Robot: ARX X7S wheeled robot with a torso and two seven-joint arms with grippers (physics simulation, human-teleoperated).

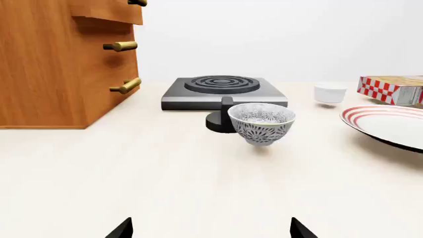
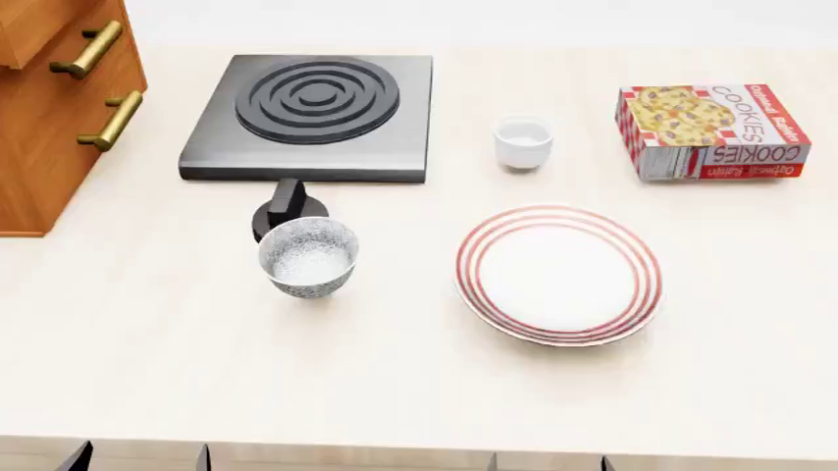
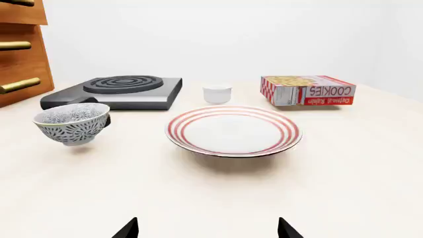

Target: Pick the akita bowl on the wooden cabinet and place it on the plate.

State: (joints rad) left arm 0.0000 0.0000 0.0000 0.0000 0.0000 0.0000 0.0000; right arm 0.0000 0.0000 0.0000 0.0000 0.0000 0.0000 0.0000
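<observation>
Right now nothing is held. Both arms sit low at the near edge of the table [image 2: 157,363], well apart from every object. The left gripper [image 1: 211,230] shows only two dark fingertips spread wide w/ nothing between them — open; the right gripper [image 3: 207,230] looks the same, also open.

The patterned akita bowl [image 2: 308,257] visible here stands upright on the tabletop, just in front of the hot plate [image 2: 312,116] and touching or nearly touching its black knob [image 2: 286,208] (can't tell which). It is not on the wooden cabinet [image 2: 53,108], which stands at the far left w/ brass handles facing the burner. The cabinet's top is out of view, so whether a bowl sits up there can't be told. The plate [image 2: 559,274] lies empty, to the bowl's right, near but apart.

Judging from this, the step is the opening reach — no grasp yet. Next move prob. calls for lifting the view and left arm toward the cabinet top to find the bowl, approaching its rim from above.
</observation>
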